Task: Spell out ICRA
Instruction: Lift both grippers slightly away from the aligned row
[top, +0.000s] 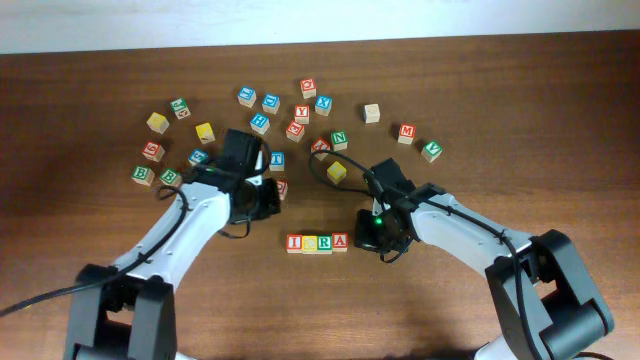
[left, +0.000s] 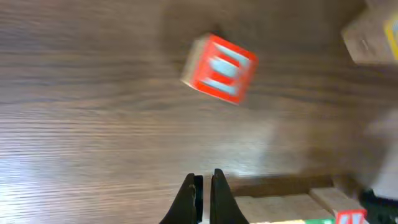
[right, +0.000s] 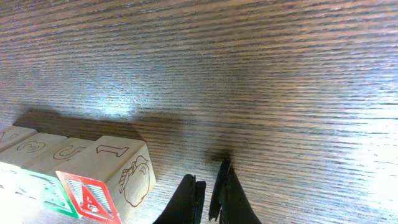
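A row of four letter blocks (top: 317, 243) reading I, C, R, A lies on the table front of centre. Its red A block (right: 93, 194) shows at the lower left of the right wrist view. My right gripper (top: 366, 240) is shut and empty, just right of the A block, fingertips (right: 209, 186) near the wood. My left gripper (top: 268, 198) is shut and empty, up and left of the row; its fingertips (left: 202, 186) hover over bare wood. A red E block (left: 219, 68) lies ahead of it.
Several loose letter blocks are scattered across the back of the table, among them a yellow one (top: 336, 171), a plain one (top: 372, 113) and green ones at the left (top: 143, 176). The table's front is wood.
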